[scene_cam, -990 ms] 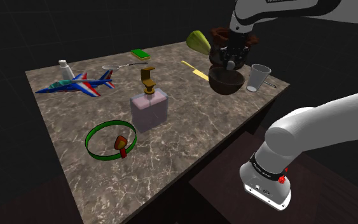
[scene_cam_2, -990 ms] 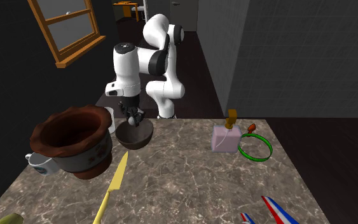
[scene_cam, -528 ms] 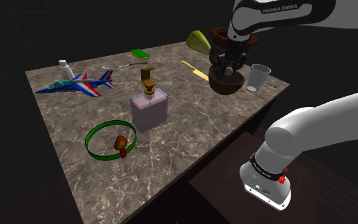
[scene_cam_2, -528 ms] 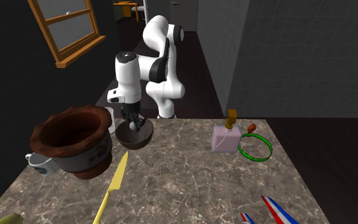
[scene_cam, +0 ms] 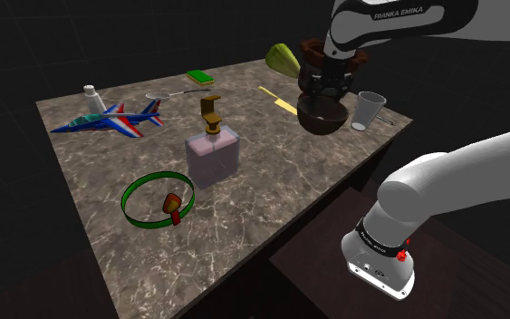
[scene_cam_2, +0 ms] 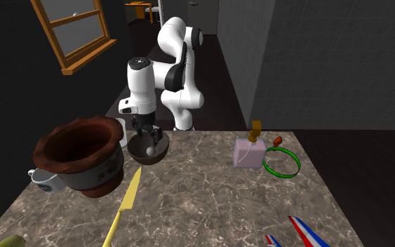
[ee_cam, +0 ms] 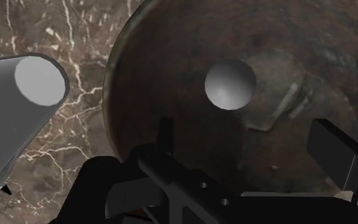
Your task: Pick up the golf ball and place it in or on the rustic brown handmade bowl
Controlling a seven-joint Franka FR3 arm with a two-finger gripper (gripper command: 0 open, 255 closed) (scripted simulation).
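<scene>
While the gripper [scene_cam_2: 146, 133] hangs over the dark brown bowl [ee_cam: 158, 70], fingers spread apart, grey golf ball [ee_cam: 230, 84] lying loose inside, grey cup [ee_cam: 25, 111] just beside the bowl

White arm [scene_cam_2: 141, 83], dark joints, black hand [scene_cam_2: 148, 133], "FRANKA EMIKA" lettering [scene_cam: 400, 12], red buttons [scene_cam: 401, 256].

The pictures are dim; black surrounds the shoulder view. Soft light from above reaches the brown veined marble table [scene_cam: 271, 204], darker toward its near corner. The smooth pale grey ball [ee_cam: 230, 84] carries a gentle highlight on one side.
</scene>
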